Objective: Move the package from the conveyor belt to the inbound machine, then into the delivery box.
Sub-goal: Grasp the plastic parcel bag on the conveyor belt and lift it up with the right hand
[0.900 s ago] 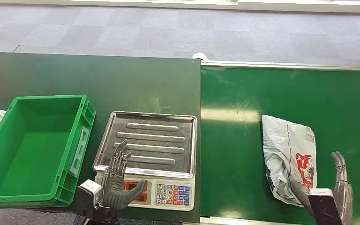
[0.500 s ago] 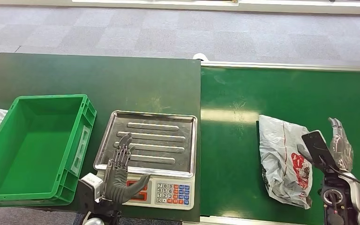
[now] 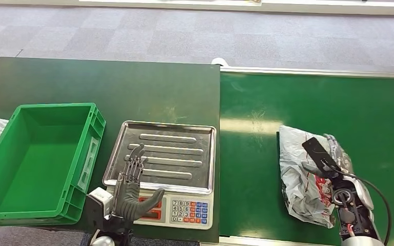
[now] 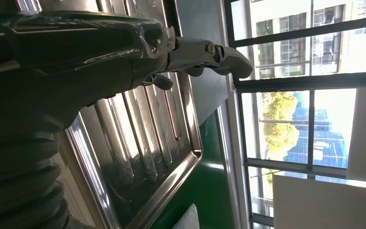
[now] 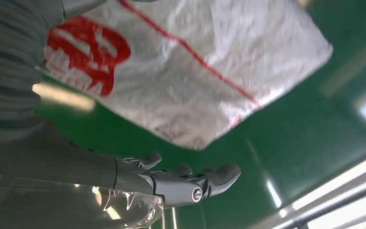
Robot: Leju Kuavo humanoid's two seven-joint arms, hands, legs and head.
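Right now the right robot hand (image 3: 333,154) is reaching over the package (image 3: 302,174), fingers spread and gripping nothing (presumably lining up a grasp). That white bag with unreadable red print is lying on the conveyor belt (image 3: 256,169) at 3 o'clock. At 7 o'clock the left robot hand (image 3: 131,192) is hovering open-fingered by the inbound machine (image 3: 174,148), whose keypad lettering is too small to read.

At lower left of the head view, the left hand (image 3: 130,192) stands upright, fingers straight and apart. At lower right, the right hand (image 3: 330,159) reaches forward, fingers extended, holding nothing.
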